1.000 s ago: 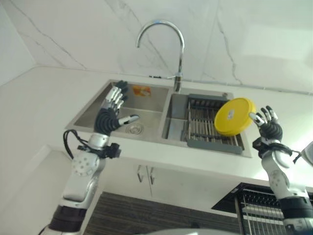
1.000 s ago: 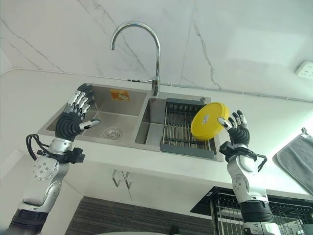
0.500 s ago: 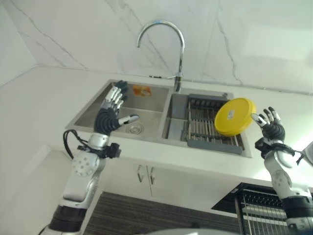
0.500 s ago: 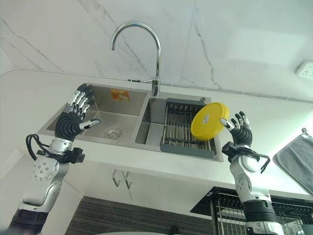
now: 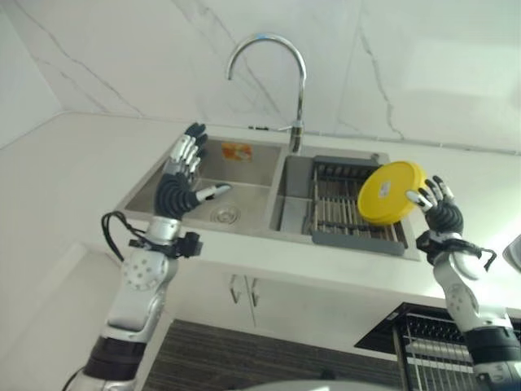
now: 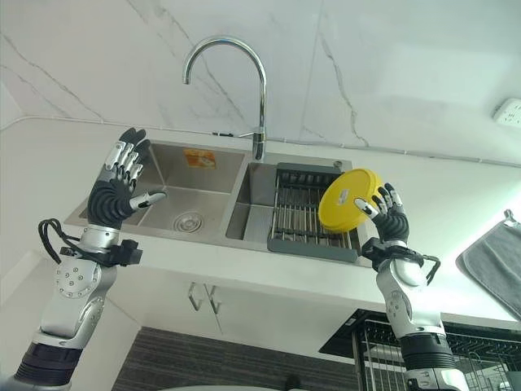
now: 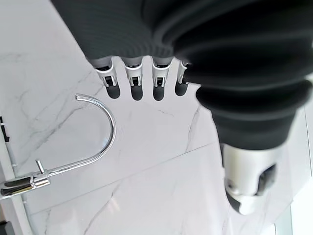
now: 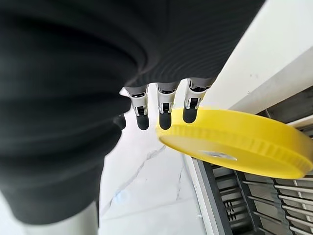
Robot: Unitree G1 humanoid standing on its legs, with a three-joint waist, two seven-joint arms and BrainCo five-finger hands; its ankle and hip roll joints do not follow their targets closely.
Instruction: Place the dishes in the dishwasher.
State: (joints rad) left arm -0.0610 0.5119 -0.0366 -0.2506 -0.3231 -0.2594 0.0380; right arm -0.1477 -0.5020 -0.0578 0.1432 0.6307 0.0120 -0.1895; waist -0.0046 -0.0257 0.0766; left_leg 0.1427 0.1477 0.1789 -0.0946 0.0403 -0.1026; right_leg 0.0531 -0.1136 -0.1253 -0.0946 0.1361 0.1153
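The round yellow plastic plate (image 6: 351,199) stands on edge, tilted, its edge toward the spread right hand (image 6: 390,224), whose fingertips (image 8: 165,120) meet its rim.

Yellow plate (image 6: 350,199): its rim hid part of the dish rack (image 6: 305,220) behind it.
Right hand (image 6: 389,221): whether the fingers touched the plate's edge could not be told.
Dishwasher rack (image 6: 456,350): cut off by the lower edge.
Grey cloth (image 6: 498,265): cut off at the right edge.
Orange item in the sink (image 6: 199,158): too small to tell what it was.
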